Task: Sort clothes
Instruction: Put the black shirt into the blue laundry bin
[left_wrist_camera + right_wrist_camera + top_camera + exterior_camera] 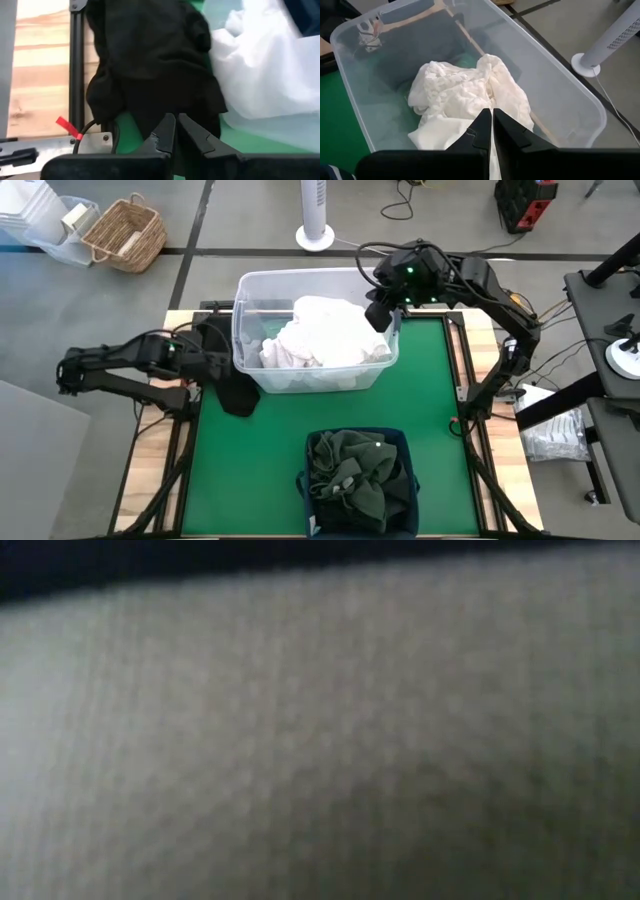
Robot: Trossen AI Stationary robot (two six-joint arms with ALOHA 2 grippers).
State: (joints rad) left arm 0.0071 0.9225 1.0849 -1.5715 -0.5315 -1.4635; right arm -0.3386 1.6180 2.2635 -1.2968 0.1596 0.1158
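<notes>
I am holding my right tool (492,116) closed over the clear tub (250,290) of white clothes (325,332), my closed left tool (176,120) nearing the black garment (228,375) beside the tub, risking snagging its wall.

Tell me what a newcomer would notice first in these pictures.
Probably the heap of white clothes in the clear tub at the table's far side, with the right claw at the tub's right rim. Next, the navy bin at the near edge, stuffed with dark green clothes. A black garment lies left of the tub, by the left claw.
</notes>
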